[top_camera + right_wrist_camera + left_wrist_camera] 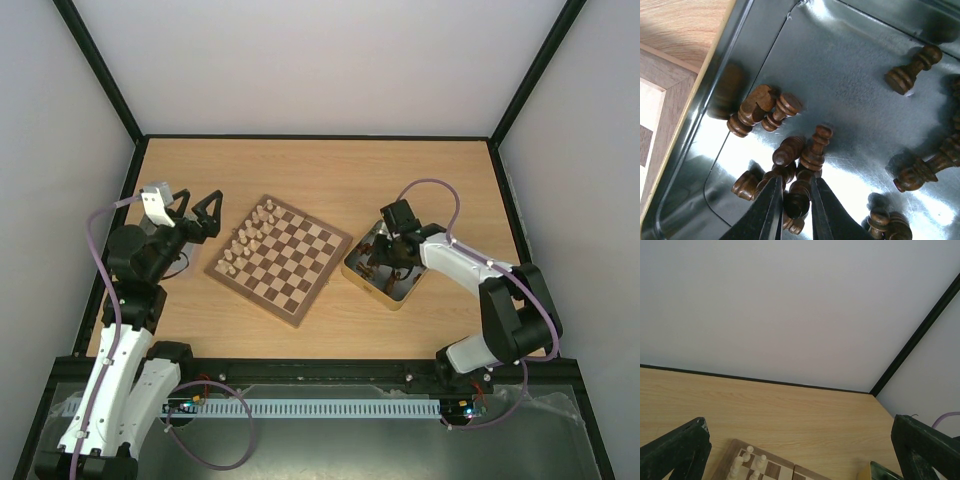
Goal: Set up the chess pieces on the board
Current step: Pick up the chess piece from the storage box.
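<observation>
CHESS SET-UP, MID-GRAB: The right fingers (774, 207) reach down into a shiny metal tin (850, 70) and close on a dark piece (799, 192), one of a small heap of turned brown figures near the tin's corner. The two black tips sit tight on either side of it (whether it has left the tin's floor cannot be told). More dark pieces (756, 111) lie on their sides across the metal: two side by side close to the wall nearest the board, one alone toward the opposite side, and several along the right edge of the wrist view.

Seen from overhead, the tin rests on the desk (330, 170) just beside the right-hand corner of the board (290, 265), which lies turned at an angle near the middle of the wooden surface. The pale pieces (245, 240) stand upright in two rows along the board's upper-left edge.

To the left of the board, the left fingers (212, 208) are spread wide with nothing between them. Their own wrist camera looks out over the desk toward the back wall, with both black fingers at the bottom corners of the view and, between them, a corner of the board with a few pale pieces on it.
</observation>
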Tool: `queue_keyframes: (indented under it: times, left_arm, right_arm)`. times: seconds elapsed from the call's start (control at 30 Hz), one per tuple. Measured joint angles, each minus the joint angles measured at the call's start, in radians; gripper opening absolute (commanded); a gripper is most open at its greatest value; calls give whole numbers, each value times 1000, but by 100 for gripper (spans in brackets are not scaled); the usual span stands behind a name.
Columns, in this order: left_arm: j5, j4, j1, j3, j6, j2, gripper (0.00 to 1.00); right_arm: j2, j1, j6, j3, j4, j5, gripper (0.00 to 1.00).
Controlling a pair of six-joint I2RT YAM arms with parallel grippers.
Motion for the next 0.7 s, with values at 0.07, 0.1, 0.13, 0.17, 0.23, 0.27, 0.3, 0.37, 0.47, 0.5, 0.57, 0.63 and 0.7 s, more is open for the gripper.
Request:
queue_keyframes:
  times: [0.07,0.1,0.13,0.17,0.23,0.27,0.3,0.37,0.47,0.5,0.57,0.63,0.7]
  left_arm:
    - [0,0,0,0,0,0,100]
    - [0,0,0,0,0,0,100]
    - [0,0,0,0,0,0,100]
    - [0,0,0,0,0,0,100]
    - [0,0,0,0,0,0,100]
    - [0,0,0,0,0,0,100]
    - [0,0,0,0,0,0,100]
    - [0,0,0,0,0,0,100]
    - [0,0,0,0,-2,4,100]
    - [0,0,0,0,-4,7,100]
    - [4,2,0,0,-10,14,100]
    - [20,15,0,0,-26,26,100]
    - [45,37,0,-5,-40,42,100]
  right_arm:
    - [0,6,0,0,-2,8,15]
    - [1,7,0,0,-2,12,15]
    - [1,8,0,0,-2,16,15]
    - [2,11,0,0,-2,22,14]
    - [4,13,0,0,-3,30,11]
    - [6,13,0,0,-3,32,7]
    - [7,14,0,0,-2,33,4]
    - [7,15,-3,0,-2,37,2]
    - [6,19,-5,1,-3,53,2]
    - [4,20,-6,2,-7,60,2]
    - [-2,20,-13,2,-19,76,2]
    - [-18,20,-26,2,-42,89,2]
    - [-45,20,-42,3,-55,91,2]
